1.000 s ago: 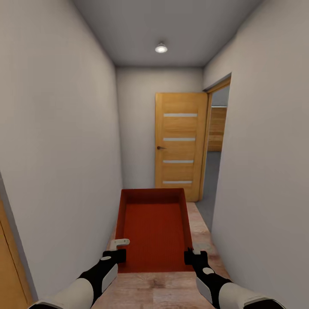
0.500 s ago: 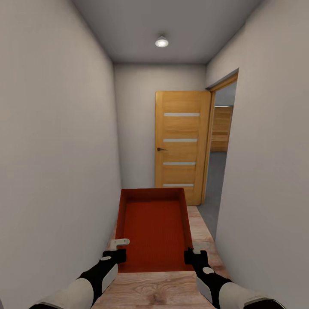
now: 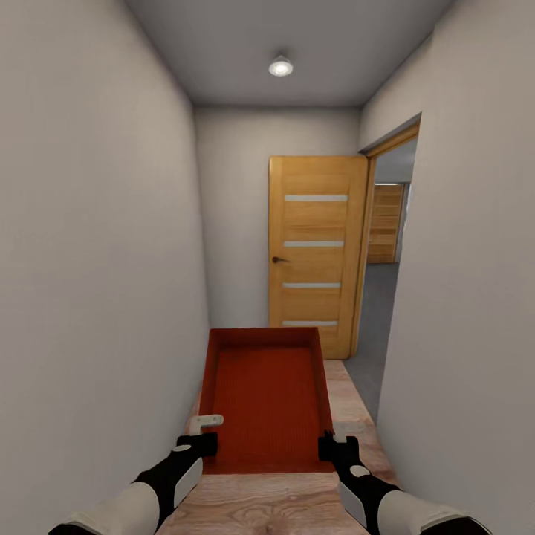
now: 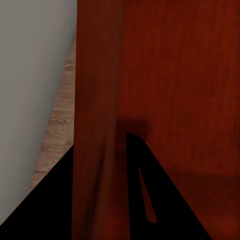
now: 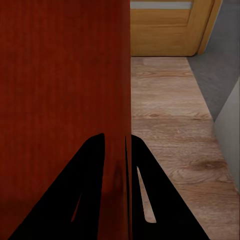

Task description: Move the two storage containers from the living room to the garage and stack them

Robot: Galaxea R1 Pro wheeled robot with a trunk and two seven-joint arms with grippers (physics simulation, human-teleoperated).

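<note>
One red-orange storage container (image 3: 264, 394) hangs in front of me above the wood-plank floor, open top up, its long side pointing ahead. My left gripper (image 3: 200, 438) is shut on its left wall near the near corner. My right gripper (image 3: 331, 444) is shut on the right wall. In the left wrist view the red wall (image 4: 100, 100) runs between the black fingers of the left gripper (image 4: 107, 165). The right wrist view shows the right gripper (image 5: 119, 145) pinching the container wall (image 5: 60, 75) the same way. The second container is out of view.
I am in a narrow corridor with a grey-white wall (image 3: 96, 260) close on the left and another (image 3: 461, 297) close on the right. A wooden door (image 3: 316, 253) stands open at the end. Beside it a doorway (image 3: 383, 297) opens right onto grey flooring.
The whole view has advanced down the corridor, so the door and doorway look nearer. Both grippers keep the same hold on the container.
</note>
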